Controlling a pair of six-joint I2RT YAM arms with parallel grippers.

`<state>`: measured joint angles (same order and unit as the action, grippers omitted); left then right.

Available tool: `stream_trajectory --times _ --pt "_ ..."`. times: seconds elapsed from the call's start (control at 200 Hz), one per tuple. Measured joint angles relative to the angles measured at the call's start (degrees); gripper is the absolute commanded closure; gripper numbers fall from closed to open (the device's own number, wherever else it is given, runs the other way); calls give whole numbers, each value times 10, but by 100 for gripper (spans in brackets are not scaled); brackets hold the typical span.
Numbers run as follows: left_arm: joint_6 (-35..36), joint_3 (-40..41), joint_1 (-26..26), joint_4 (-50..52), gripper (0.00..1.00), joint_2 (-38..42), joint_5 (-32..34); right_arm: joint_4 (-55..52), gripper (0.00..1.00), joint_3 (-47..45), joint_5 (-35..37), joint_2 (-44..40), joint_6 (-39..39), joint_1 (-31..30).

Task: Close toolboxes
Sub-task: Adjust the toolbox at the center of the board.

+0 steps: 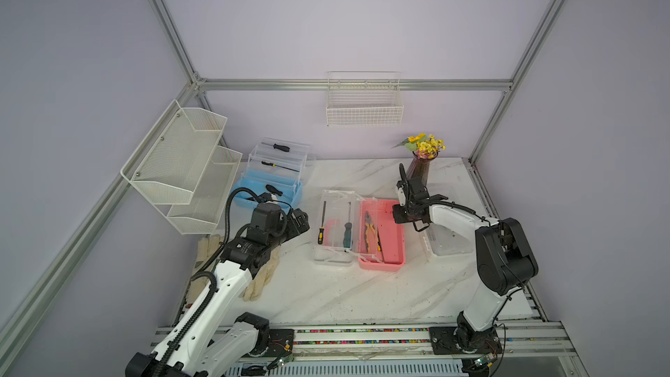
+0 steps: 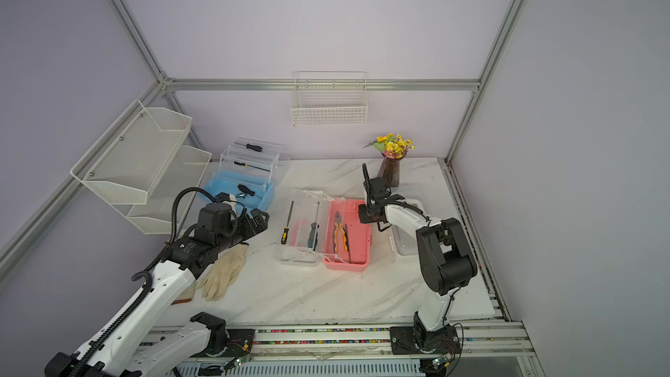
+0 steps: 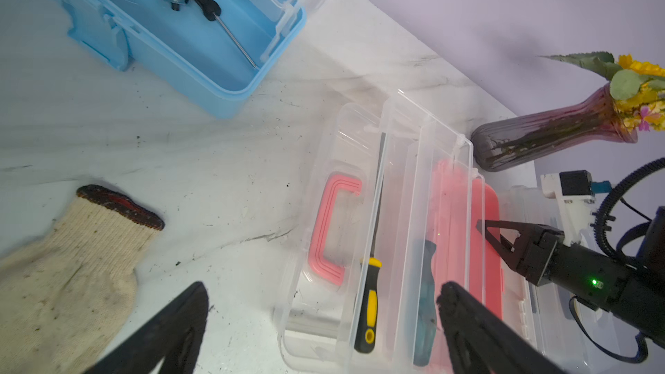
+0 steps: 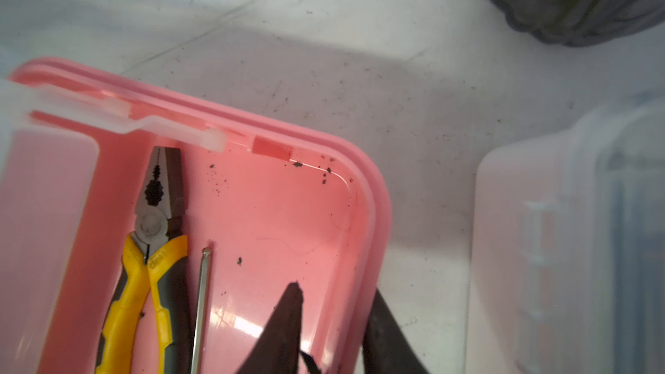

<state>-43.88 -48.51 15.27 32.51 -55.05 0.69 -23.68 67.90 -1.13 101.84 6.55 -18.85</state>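
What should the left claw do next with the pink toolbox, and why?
Probably ease the left claw down to the clear lid's outer edge, ready to fold it over. The pink toolbox lies open with that lid folded out flat; the left claw is wide open and empty, and the right claw straddles the toolbox's wall.

Left gripper [image 3: 322, 286] agape (right gripper [image 4: 336, 287] ajar)

Glossy pink plastic toolbox [image 4: 280, 217], clear plastic lid [image 3: 351, 127], knitted cloth glove [image 3: 64, 264], smooth marbled tabletop [image 3: 180, 138]
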Motion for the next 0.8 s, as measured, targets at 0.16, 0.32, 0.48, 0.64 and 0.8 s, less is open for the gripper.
stream_trajectory --times 0.16,0.32,0.48,0.64,0.8 --pt "-5 34 -49 -2 6 -7 -6 -54 28 70 20 11 48 -2" --pt "-16 80 -55 -15 6 -43 -50 -107 28 40 45 -75 133 -4" --pt "-27 123 -44 -41 10 -81 -96 -140 29 -21 55 -172 207 -21" --pt "-47 158 -29 -78 14 -81 -118 -136 32 -99 40 -189 260 -46" --pt "-56 160 7 -117 21 -116 -127 -132 40 -122 22 -159 281 -47"
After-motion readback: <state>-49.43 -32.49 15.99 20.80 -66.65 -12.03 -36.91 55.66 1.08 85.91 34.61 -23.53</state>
